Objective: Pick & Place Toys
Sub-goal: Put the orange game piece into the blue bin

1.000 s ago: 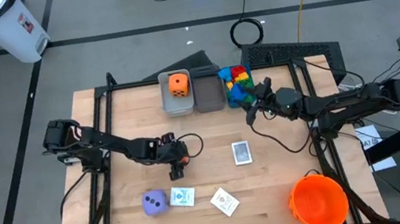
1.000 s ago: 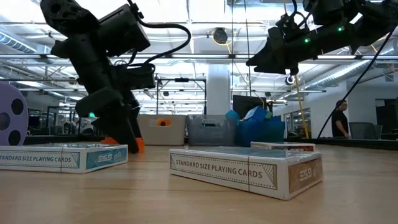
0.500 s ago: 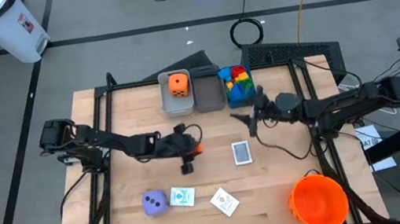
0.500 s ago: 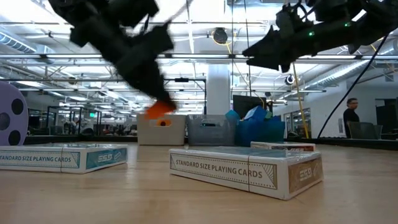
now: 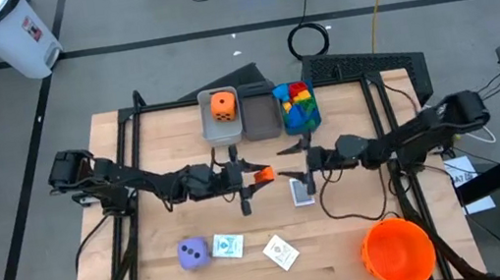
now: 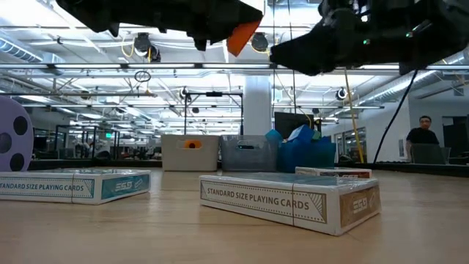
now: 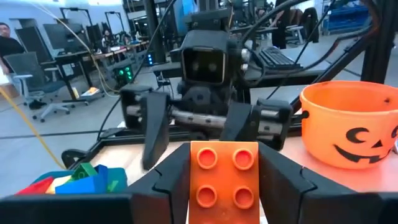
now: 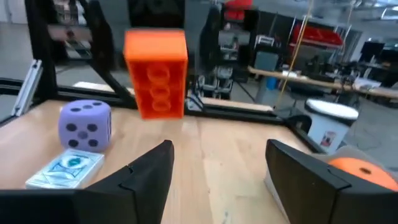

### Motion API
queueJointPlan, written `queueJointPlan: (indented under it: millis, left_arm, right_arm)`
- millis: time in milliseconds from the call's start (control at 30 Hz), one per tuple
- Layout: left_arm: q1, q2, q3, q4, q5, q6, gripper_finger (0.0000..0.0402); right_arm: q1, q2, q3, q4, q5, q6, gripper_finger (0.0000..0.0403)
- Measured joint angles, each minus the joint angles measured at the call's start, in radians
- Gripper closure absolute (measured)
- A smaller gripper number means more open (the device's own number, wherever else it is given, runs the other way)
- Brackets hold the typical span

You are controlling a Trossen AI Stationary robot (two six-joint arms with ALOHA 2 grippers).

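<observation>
High view shows the desk (image 5: 148,155) with both arms meeting at its middle: left end effector (image 5: 253,176) clamped on the orange block (image 5: 262,174), held aloft, facing the right end effector (image 5: 306,166), its fingers spread and empty. Rigid, light, slick plastic — best pinched across its flat sides. A second ago the left one was down at the desk, the right near the bins.

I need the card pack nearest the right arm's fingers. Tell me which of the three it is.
The lone card pack at mid-table, directly beside the right gripper. The other two packs lie together near the front edge, next to the purple die.
</observation>
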Motion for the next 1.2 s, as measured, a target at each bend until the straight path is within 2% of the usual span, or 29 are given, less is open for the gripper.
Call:
queueJointPlan:
  millis: [67, 200, 300, 567, 733, 967, 1100, 1200]
  left_arm:
    - [-0.006, 0.0, 0.0, 0.002, 0.0, -0.001, 0.0253]
    - [-0.012, 0.0, 0.0, 0.001, 0.0, 0.0, 0.0251]
    - [-0.012, 0.0, 0.0, 0.001, 0.003, 0.0, 0.0251]
    - [-0.012, 0.0, 0.0, -0.016, 0.01, -0.003, 0.0248]
    - [-0.012, 0.0, 0.0, -0.029, 0.01, -0.001, 0.0247]
    - [-0.014, 0.0, 0.0, -0.036, 0.009, 0.005, 0.0246]
    - [-0.018, 0.0, 0.0, -0.047, 0.006, -0.041, 0.0245]
    - [-0.03, -0.024, 0.002, -0.105, -0.025, -0.047, 0.0236]
  right_arm:
    - [0.0, 0.055, 0.016, 0.036, -0.004, 0.012, 0.0148]
    - [0.004, 0.161, 0.089, 0.084, -0.091, 0.032, 0.0124]
    - [0.015, 0.235, 0.161, 0.115, -0.103, 0.042, 0.0112]
    - [0.046, 0.342, 0.264, 0.115, -0.106, -0.018, 0.0115]
    - [0.061, 0.344, 0.265, 0.122, -0.106, -0.064, 0.0157]
    - [0.074, 0.344, 0.265, 0.136, -0.097, -0.057, 0.0268]
    - [0.074, 0.34, 0.264, 0.122, -0.1, -0.013, 0.0268]
    - [0.058, 0.31, 0.265, 0.033, -0.11, 0.032, 0.0268]
